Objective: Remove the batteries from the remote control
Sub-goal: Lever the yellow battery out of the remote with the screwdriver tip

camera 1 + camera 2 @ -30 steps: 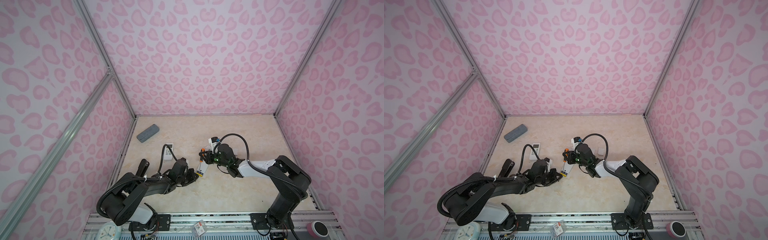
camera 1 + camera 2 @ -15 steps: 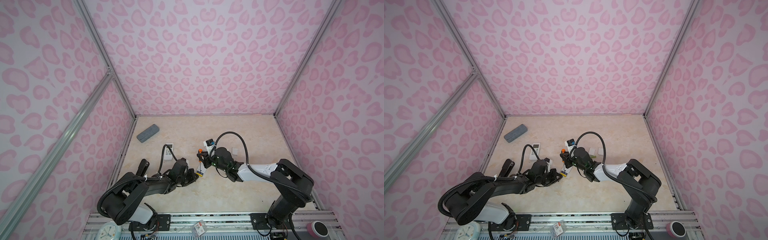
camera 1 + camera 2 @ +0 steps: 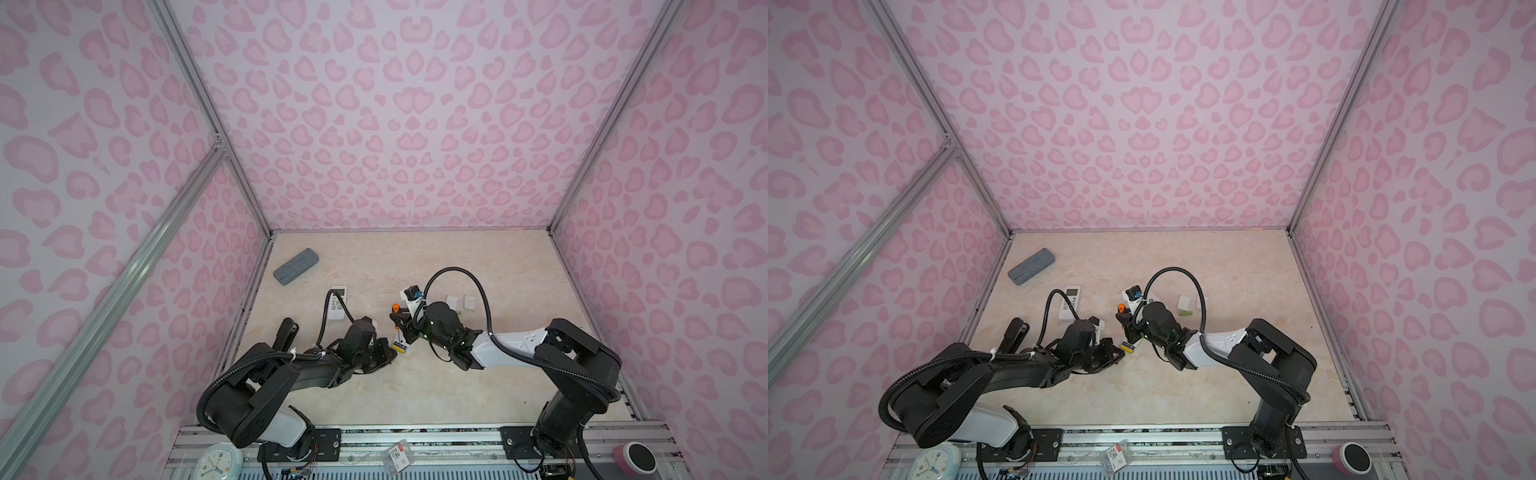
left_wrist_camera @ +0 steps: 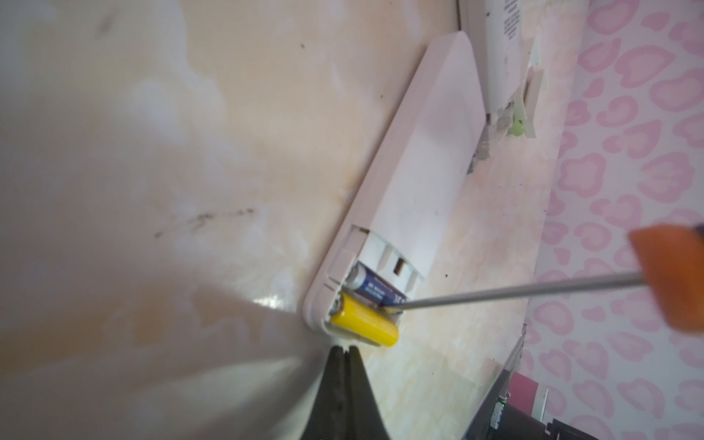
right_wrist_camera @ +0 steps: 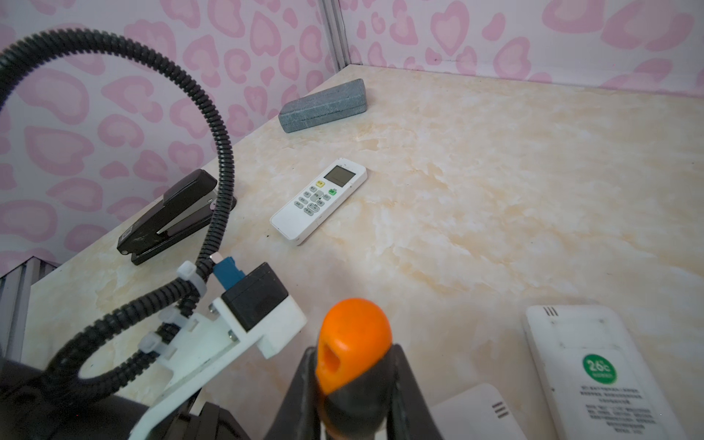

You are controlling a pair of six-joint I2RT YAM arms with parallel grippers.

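Batteries (image 4: 364,324) lay in open bay of remote control (image 4: 419,183) (one yellow, one blue). Prying step: right gripper (image 5: 354,381) clamped on screwdriver (image 4: 514,291), tip against blue one. Left gripper (image 4: 344,365) pinched shut, empty, at remote's end. Next move likely called for gentle upward lever.

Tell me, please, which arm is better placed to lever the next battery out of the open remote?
Right, probably. The right gripper holds the screwdriver, whose tip sits at the blue battery in the remote's open compartment. The left gripper is shut and empty by the remote's end, beside the yellow battery.
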